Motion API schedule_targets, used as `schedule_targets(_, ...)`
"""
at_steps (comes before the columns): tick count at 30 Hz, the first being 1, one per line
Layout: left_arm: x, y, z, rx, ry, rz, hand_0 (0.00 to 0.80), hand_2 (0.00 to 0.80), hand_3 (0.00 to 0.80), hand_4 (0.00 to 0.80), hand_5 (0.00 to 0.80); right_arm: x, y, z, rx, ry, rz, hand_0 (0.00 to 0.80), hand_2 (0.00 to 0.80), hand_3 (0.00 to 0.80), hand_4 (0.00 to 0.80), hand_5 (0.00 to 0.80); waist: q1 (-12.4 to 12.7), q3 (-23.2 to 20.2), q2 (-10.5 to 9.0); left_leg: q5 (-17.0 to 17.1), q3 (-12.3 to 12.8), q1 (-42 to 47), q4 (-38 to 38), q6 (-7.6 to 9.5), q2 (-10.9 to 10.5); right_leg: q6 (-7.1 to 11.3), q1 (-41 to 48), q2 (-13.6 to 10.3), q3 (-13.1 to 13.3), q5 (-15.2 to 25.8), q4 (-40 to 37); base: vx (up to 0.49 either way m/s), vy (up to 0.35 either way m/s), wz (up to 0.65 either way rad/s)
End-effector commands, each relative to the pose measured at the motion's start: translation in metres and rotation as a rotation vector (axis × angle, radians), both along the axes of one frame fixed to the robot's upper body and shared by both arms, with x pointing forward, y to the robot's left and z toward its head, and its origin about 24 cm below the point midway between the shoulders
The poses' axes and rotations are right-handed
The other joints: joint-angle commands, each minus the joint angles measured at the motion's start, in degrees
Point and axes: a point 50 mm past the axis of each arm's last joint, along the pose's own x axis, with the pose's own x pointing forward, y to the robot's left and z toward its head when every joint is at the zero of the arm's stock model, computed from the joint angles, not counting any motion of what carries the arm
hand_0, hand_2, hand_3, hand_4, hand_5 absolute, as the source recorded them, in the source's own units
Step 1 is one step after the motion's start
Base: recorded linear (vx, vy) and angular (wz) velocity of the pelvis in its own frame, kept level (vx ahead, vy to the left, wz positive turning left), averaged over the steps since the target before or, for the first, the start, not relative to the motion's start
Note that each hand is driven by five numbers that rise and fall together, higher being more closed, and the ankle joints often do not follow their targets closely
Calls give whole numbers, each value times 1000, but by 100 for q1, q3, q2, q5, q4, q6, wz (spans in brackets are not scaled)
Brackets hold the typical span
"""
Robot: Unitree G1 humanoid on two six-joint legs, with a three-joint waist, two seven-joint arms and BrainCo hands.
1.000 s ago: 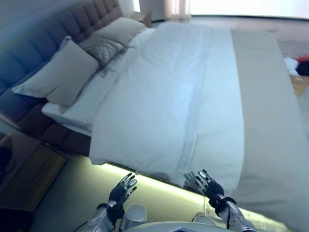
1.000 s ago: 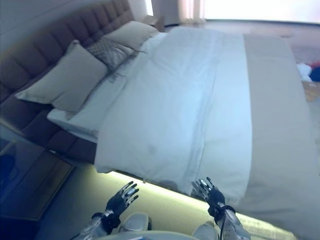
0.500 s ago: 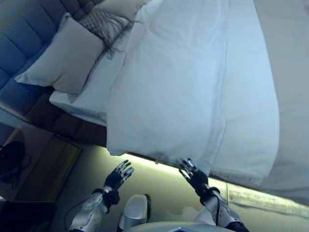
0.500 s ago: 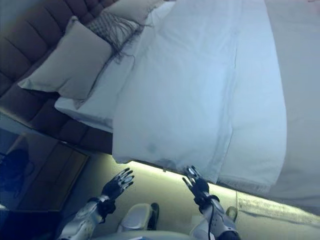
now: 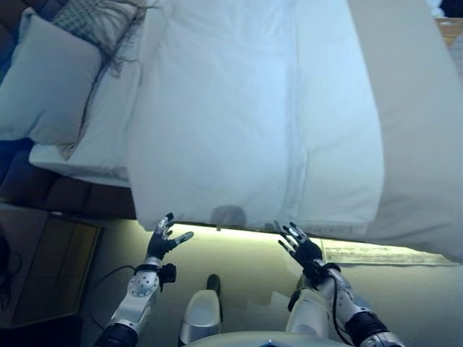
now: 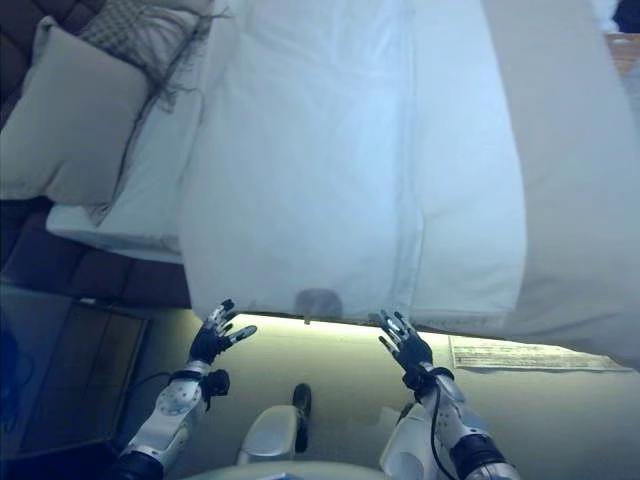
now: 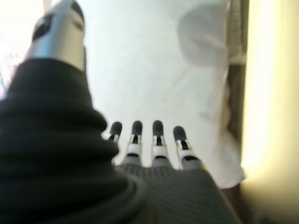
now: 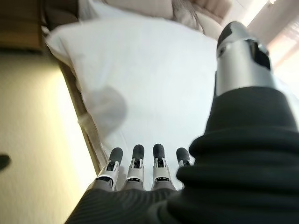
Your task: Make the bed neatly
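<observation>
A white duvet (image 5: pixel 239 116) covers the bed, its near edge hanging over the bed's side with a small grey shadow (image 5: pixel 228 215) on it. A beige runner (image 5: pixel 412 123) lies across the foot end at the right. My left hand (image 5: pixel 160 242) is open, fingers spread, just below the duvet's hanging edge, holding nothing. My right hand (image 5: pixel 299 248) is open too, fingers spread, just under the edge further right. In the left wrist view the straight fingers (image 7: pixel 158 137) point at the duvet (image 7: pixel 154 70); in the right wrist view the fingers (image 8: pixel 138 161) do the same (image 8: pixel 154 88).
Beige pillows (image 5: pixel 43 79) and a patterned cushion (image 5: pixel 94 18) lie at the head, left, against a dark padded headboard (image 6: pixel 20 25). A white sheet (image 5: pixel 94 141) shows beside the duvet. A lit strip (image 5: pixel 246 235) runs under the bed. A wooden nightstand (image 5: pixel 40 267) stands lower left.
The view has shifted, so the bed sits differently in frame. Both hands stay open below the duvet's edge; the left one has moved closer to the edge.
</observation>
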Motion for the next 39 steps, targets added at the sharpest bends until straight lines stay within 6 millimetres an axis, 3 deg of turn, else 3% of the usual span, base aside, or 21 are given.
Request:
schedule_targets(1,23,9,30,276,-221,41,0,0,0,0,0,15,10,19,46,-97,25,0,0,0,0,0,7,356,-114,966,-370,-296,-452,-9,137,401,328,43,33,877,-692,-126,335,-23)
schedule_targets(4,57,4,51,576,-388,45,0,0,0,0,0,37,7,34,43,-171,-6,0,0,0,0,0,-104,689,-106,933,-298,-792,-298,48,89,487,-395,-246,253,896,-225,-233,295,-16)
schedule_targets(7,74,1,64,860,-483,23,0,0,0,0,0,46,13,40,84,-197,9,0,0,0,0,0,-111,860,-125,840,-306,-1115,-102,67,9,530,-849,-380,420,1002,8,-46,243,-2)
schedule_targets(11,96,3,77,1102,-526,10,0,0,0,0,0,60,27,54,52,-228,76,0,0,0,0,0,-219,1059,-127,901,-375,-1602,6,79,-116,576,-1197,-265,579,1186,-148,-61,197,-22)
schedule_targets(16,111,1,91,1292,-607,117,0,0,0,0,0,71,31,69,-4,-269,112,0,0,0,0,0,-387,1299,-46,1058,-441,-2057,40,23,-170,606,-1709,-202,690,1304,-130,-50,173,-24)
schedule_targets(20,125,8,112,1386,-666,211,0,0,0,0,0,79,29,85,-27,-325,95,0,0,0,0,0,-467,1542,-9,1142,-532,-2679,328,-47,-194,627,-2262,-215,809,1306,176,-33,101,-10)
schedule_targets(25,129,20,129,1495,-698,345,0,0,0,0,0,82,32,98,5,-368,64,0,0,0,0,0,-485,1745,-115,1158,-680,-3236,567,-86,-180,649,-2654,-132,845,1274,312,9,-2,2)
schedule_targets(30,133,37,141,1573,-623,430,0,0,0,0,0,82,33,108,12,-412,60,0,0,0,0,0,-535,1745,-220,1058,-732,-3744,1004,-140,-225,661,-3025,-146,856,1348,476,73,3,-6)
schedule_targets(31,134,41,143,1583,-606,448,0,0,0,0,0,83,34,110,13,-424,63,0,0,0,0,0,-524,1745,-220,882,-752,-3778,1129,-172,-187,683,-3055,-111,878,1172,613,134,27,-5)
schedule_targets(34,137,48,153,1579,-607,508,0,0,0,0,0,86,37,120,19,-461,80,0,0,0,0,0,-536,1745,-234,846,-758,-4082,1372,-197,-176,690,-3281,-104,898,1170,697,62,36,-9)
schedule_targets(39,142,56,171,1395,-629,633,0,0,0,0,0,91,48,133,39,-491,111,0,0,0,0,0,-486,1745,-301,696,-788,-4512,1765,-206,-145,685,-3602,-63,938,1093,880,22,9,-5)
